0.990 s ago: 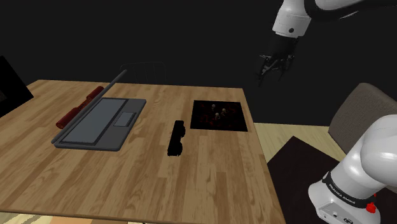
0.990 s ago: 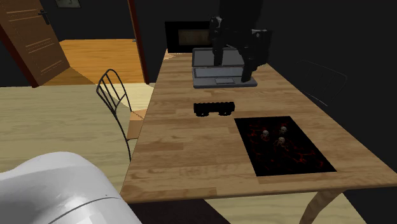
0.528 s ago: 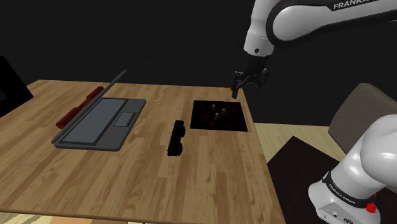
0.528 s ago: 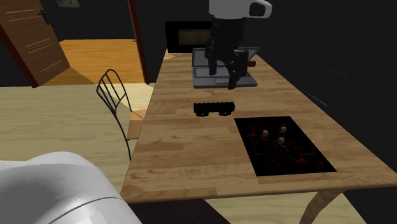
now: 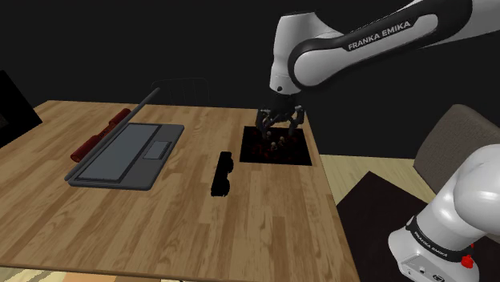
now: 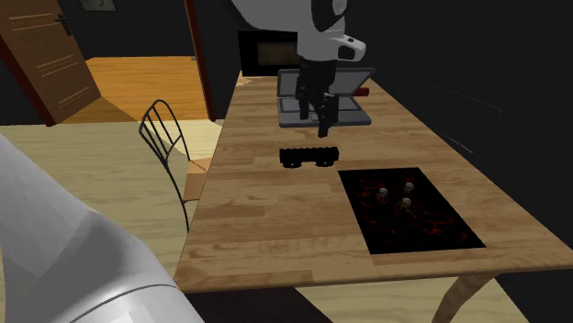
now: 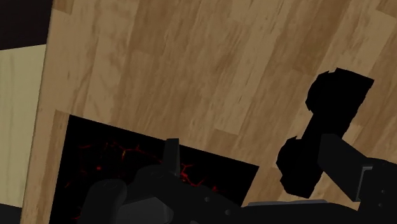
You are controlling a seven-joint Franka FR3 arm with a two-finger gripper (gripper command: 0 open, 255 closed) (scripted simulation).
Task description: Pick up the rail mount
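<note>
A black rail mount (image 5: 222, 174) lies flat on a wooden table (image 5: 184, 232), with bare wood on every side of it. It sits between a grey laptop (image 5: 128, 154) opened with its lid aslant and a dark square mat (image 5: 298, 154) flecked with red. In the shoulder view its long axis runs from the table's near edge toward the far edge. In the second exterior view the rail mount (image 6: 309, 156) runs side to side. 1 red rod (image 5: 100, 133) lies just beside the laptop. A wire chair (image 6: 165, 128) stands at the table's side. My claw (image 5: 279, 126) hangs above the mat, its 2 fingers spread and gripping nothing — clear of the rail mount. My white arm (image 5: 383, 36) reads "FRANKA EMIKA".
</note>
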